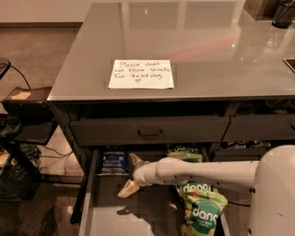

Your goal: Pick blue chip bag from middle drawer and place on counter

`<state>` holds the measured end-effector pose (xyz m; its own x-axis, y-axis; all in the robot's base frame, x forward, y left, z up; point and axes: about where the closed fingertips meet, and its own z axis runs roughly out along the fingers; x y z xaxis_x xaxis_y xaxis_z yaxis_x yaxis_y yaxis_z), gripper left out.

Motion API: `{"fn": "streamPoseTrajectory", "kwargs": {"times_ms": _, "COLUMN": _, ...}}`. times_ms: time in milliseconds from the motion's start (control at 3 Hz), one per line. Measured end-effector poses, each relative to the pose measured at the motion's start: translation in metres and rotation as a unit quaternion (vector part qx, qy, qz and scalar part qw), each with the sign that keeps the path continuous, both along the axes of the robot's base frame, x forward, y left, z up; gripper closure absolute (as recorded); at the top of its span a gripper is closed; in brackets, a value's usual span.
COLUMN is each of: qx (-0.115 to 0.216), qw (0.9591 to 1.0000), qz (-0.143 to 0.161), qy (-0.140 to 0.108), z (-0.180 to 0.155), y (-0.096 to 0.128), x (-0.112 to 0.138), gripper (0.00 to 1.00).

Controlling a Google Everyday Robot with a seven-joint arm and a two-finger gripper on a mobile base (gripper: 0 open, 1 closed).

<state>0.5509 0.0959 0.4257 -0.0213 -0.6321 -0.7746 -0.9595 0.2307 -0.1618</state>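
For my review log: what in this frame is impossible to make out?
Camera view:
Middle drawer: front end cut off by the bottom edge.
Green bags: partly hidden behind the arm; count unclear.
Blue chip bag: top shadowed under the upper drawer front.
Gripper, fingers open, right of that bag: contact unclear.
Dark object at the counter corner: cropped by the top edge.

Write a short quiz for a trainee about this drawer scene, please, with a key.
1. True or false: the blue chip bag already lies on the counter.
2. Where is the gripper? A) over the middle drawer, just right of the blue chip bag in the picture; B) above the paper note; C) around a green bag.
3. Fill in: the gripper's fingers are ___ (open or shut).
Key: 1 false, the bag is at the drawer's back left; 2 A; 3 open.
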Motion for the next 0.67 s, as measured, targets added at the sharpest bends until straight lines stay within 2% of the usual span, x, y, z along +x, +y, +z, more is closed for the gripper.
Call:
{"fn": "streamPoseTrajectory", "kwargs": {"times_ms": 333, "qx": 0.001, "qw": 1.0000, "qz": 0.004, "qy": -0.002, "z": -0.007, "y": 0.021, "x": 0.007, "gripper": 0.00}}
{"fn": "streamPoseTrajectory", "kwargs": {"times_ms": 667, "qx": 0.002, "qw": 1.0000, "qz": -0.004, "qy": -0.006, "z": -0.011, "y": 0.031, "x": 0.017, "gripper": 0.19}}
